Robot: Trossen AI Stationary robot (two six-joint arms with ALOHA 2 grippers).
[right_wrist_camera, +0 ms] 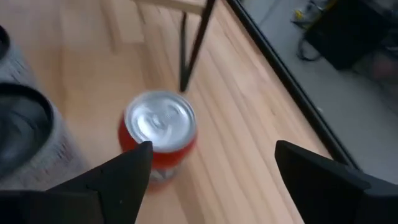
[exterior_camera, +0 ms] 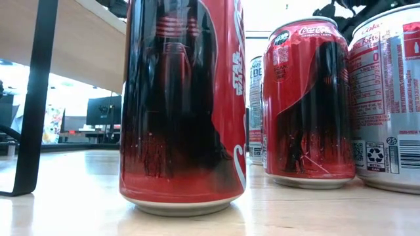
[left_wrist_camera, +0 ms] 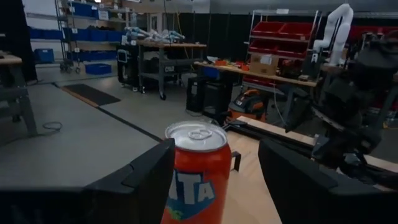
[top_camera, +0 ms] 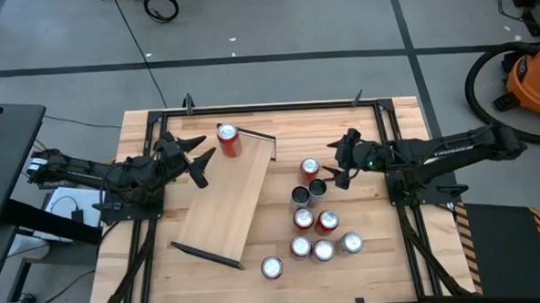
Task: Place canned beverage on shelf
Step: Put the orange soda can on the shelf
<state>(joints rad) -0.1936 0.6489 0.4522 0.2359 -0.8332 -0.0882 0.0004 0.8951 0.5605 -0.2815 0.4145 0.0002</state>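
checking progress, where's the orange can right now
In the high view the orange can stands on the far end of the shelf, left of centre, just ahead of the left gripper.

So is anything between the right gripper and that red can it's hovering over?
Nothing visible does. The right gripper hangs open above the red can, with only bare tabletop around it; a dark can stands beside.
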